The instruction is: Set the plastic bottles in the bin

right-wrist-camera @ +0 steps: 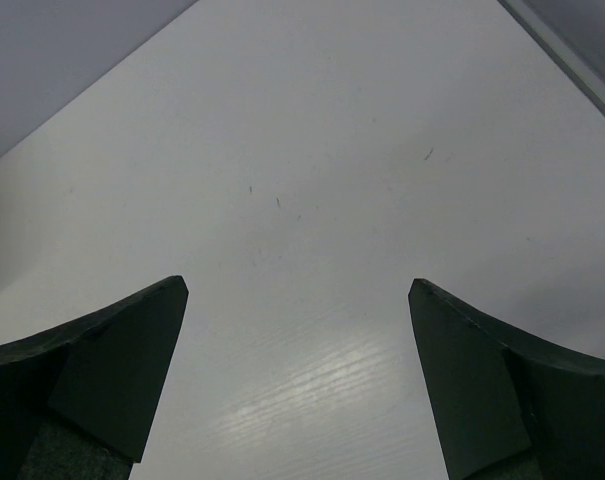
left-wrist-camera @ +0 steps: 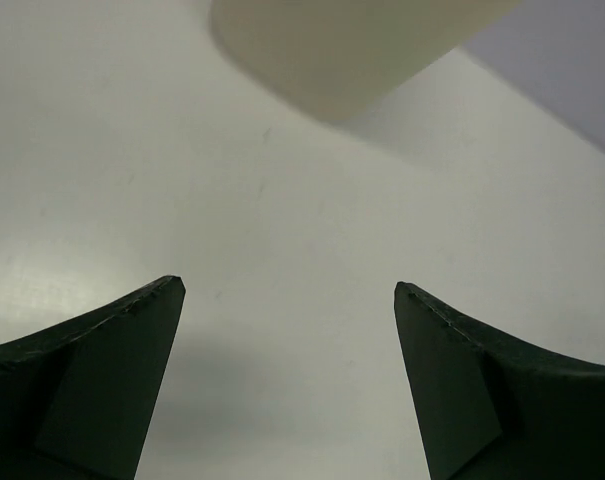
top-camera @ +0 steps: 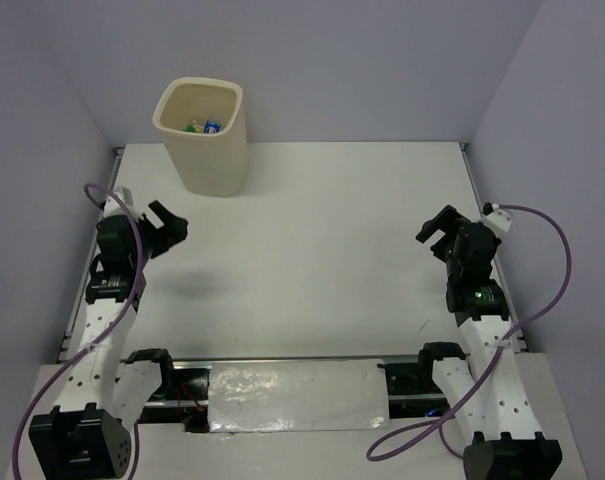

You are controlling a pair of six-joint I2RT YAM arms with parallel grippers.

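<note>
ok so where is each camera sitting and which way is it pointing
Top external: above and behind the robot, looking down on the table, with the bin holding bottles at far left; left gripper and right gripper show, both open.
Left wrist: on the left wrist, looking past its open fingers across the table toward the bin.
Right wrist: on the right wrist, looking past its open fingers across the table to the wall.
Shared: top and left wrist views both show the bin.

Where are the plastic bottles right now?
The plastic bottles lie inside the bin, at the far-left corner of the table in the top view, beyond the left gripper; only blue and green bits show.
</note>
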